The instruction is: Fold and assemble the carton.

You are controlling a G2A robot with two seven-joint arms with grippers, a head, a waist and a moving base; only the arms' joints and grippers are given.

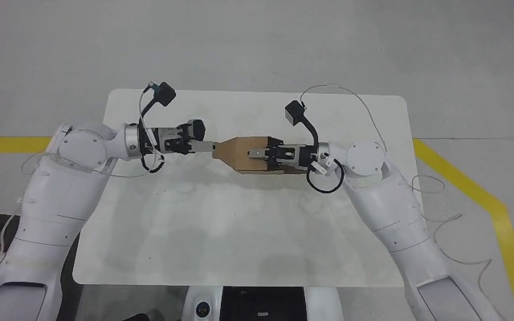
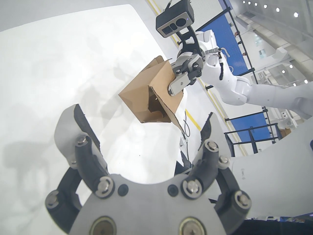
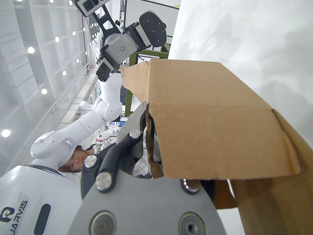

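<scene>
Carton (image 1: 237,151) is brown corrugated board, partly formed into a box. The end facing the left hand (image 1: 210,147) is open, with loose flaps and a ragged, creased edge. It is held over the middle of the worktop (image 1: 241,241), toward the far half; it is clear of the surface. Right hand (image 1: 257,152) is clamped on one carton wall, with one finger seen flat on the outer panel in the left wrist view. Left hand is spread wide, nothing gripped, just beside the open end. Worktop is plain white with rounded corners. Grey floor (image 1: 450,64) is marked with yellow tape (image 1: 462,175). Blue panels (image 2: 247,121) and ceiling lights (image 3: 30,50) are seen in the room behind.
</scene>
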